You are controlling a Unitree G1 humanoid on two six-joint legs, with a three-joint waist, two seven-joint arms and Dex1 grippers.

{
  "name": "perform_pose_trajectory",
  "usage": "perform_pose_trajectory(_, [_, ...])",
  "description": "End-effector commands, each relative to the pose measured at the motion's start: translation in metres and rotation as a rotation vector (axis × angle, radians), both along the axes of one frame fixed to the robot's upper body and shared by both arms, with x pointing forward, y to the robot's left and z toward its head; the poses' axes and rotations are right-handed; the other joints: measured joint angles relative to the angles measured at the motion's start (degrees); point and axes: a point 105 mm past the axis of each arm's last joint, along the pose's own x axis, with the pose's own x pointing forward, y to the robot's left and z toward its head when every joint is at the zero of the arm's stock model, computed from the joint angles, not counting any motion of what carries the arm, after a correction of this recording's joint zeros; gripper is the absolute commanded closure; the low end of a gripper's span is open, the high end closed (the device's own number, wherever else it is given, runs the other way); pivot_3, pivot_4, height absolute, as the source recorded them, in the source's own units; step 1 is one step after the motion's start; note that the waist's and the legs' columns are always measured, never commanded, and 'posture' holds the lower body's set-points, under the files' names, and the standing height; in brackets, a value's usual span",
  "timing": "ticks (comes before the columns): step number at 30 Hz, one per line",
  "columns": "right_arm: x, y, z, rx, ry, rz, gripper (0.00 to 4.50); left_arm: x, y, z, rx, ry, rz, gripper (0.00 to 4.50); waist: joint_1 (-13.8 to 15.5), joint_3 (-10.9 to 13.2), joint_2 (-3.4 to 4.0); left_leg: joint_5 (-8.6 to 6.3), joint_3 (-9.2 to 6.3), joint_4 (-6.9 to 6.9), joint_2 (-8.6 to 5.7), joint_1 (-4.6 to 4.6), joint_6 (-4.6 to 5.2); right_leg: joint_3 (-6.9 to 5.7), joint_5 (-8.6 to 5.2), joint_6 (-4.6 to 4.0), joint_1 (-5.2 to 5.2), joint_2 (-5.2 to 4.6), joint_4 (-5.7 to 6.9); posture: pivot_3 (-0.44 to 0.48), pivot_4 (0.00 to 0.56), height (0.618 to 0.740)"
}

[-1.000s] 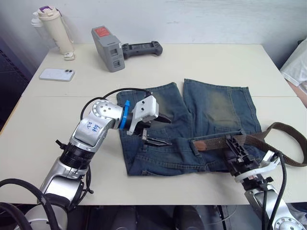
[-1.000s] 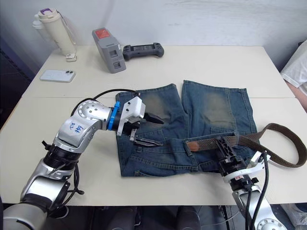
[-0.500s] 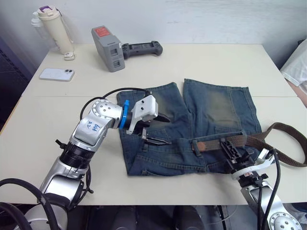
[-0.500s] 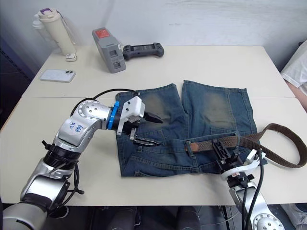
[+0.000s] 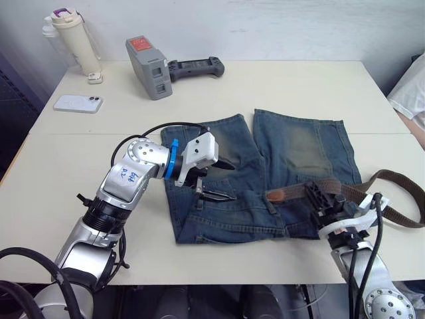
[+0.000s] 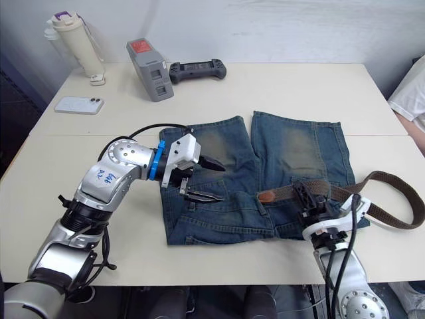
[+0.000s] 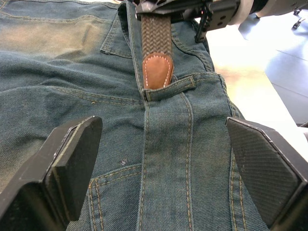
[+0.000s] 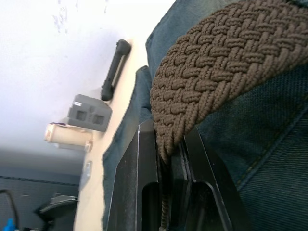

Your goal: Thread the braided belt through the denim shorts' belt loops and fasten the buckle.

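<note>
Two pincers at work over one pair of blue denim shorts (image 5: 265,179) with faded yellowish-brown patches, spread flat on a cream table (image 5: 285,86), waistband toward the robot. Left pincer (image 5: 222,179): released, black fingers spread apart, hovering over the shorts' left side near the waistband. Right pincer (image 6: 312,199): clenched on the long dark brown braided belt (image 6: 392,199), gripping it on the waistband's right half; the right wrist view shows the woven strap (image 8: 216,62) pinched edge-on between the two fingers, a detail the head views leave unclear. Belt's tan leather tip (image 7: 157,70): in the left wrist view it lies on the waistband with its end just tucked under a short blue denim belt loop (image 7: 171,86), the other pincer clamped on the strap behind it; the head views show the tip only as a small tan patch. Remainder of belt: loops off the shorts to the right across bare table. Far left of table: white phone (image 5: 78,103), cream bottle with purple cap (image 5: 74,40), grey box-shaped device (image 5: 149,68), black handheld controller (image 5: 196,66).
</note>
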Motion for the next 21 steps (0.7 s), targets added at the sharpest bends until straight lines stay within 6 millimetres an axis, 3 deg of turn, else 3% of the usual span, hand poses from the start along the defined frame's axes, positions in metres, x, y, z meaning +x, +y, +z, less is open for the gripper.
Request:
perform_pose_trajectory(1, [-0.004, 0.009, 0.002, -0.046, -0.013, 0.024, 4.46, -0.002, -0.001, 0.009, -0.007, -0.044, -0.022, 0.0, -0.05, 0.0, 0.0, 0.0, 0.0, 0.0, 0.0, 0.0, 0.0, 0.0, 0.0, 0.0, 0.0, 0.0, 0.01, 0.0, 0.15, 0.74])
perform_pose_trajectory(7, [-0.01, -0.013, -0.001, -0.136, 0.012, -0.007, 4.46, -0.003, -0.001, 0.008, -0.005, -0.041, -0.024, 0.0, -0.01, 0.0, 0.0, 0.0, 0.0, 0.0, 0.0, 0.0, 0.0, 0.0, 0.0, 0.0, 0.01, 0.0, 0.0, 0.0, 0.15, 0.74])
perform_pose_trajectory(12, [-0.008, -0.024, 0.018, -0.226, -0.012, 0.001, 4.46, -0.003, -0.001, 0.008, -0.003, -0.043, -0.026, 0.0, -0.03, 0.0, 0.0, 0.0, 0.03, 0.01, 0.0, 0.0, 0.01, 0.03, 0.0, 0.0, 0.0, -0.01, 0.01, 0.0, 0.15, 0.74])
perform_pose_trajectory(16, [-0.002, -0.02, 0.039, -0.228, -0.051, 0.016, 4.46, -0.003, -0.002, 0.008, -0.008, -0.042, -0.022, 0.0, 0.03, 0.0, 0.0, 0.0, 0.02, 0.01, 0.0, 0.01, 0.01, 0.02, 0.0, 0.0, 0.0, -0.01, 0.02, 0.0, 0.15, 0.74])
perform_pose_trajectory(21, [0.006, 0.004, 0.042, -0.231, -0.053, 0.079, 4.46, -0.003, -0.002, 0.009, -0.012, -0.043, -0.018, 0.0, 0.05, 0.0, 0.0, 0.0, 0.02, 0.01, 0.0, 0.0, 0.01, 0.02, 0.0, 0.0, 0.0, -0.01, 0.01, 0.0, 0.15, 0.74])
